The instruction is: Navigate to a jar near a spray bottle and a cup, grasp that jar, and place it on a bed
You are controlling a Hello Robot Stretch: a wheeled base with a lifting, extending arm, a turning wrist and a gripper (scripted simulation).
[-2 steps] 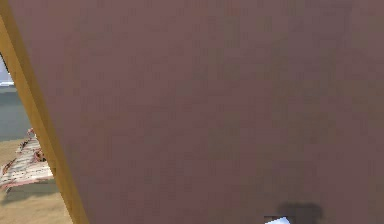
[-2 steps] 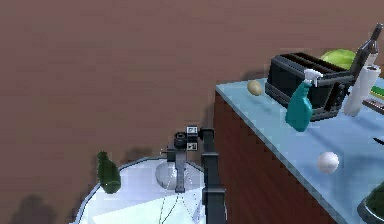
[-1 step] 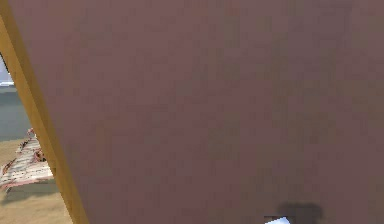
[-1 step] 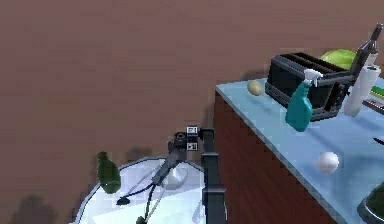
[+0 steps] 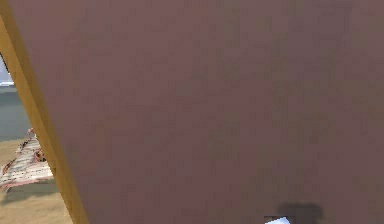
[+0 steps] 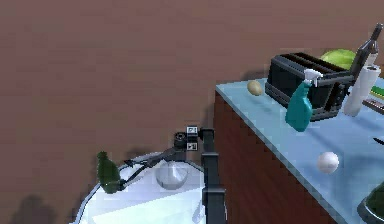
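Dark green, squat and bottle-shaped, the likely jar (image 6: 104,172) shows at the tool's (image 6: 128,170) fingertips against the robot's own white base. Whether it is held or resting there, and how the fingers stand, I cannot tell. The teal plastic spray bottle (image 6: 300,105) stands far right on the blue-topped desk (image 6: 262,125). Fetching seems done; carrying it to the bed and release remain.
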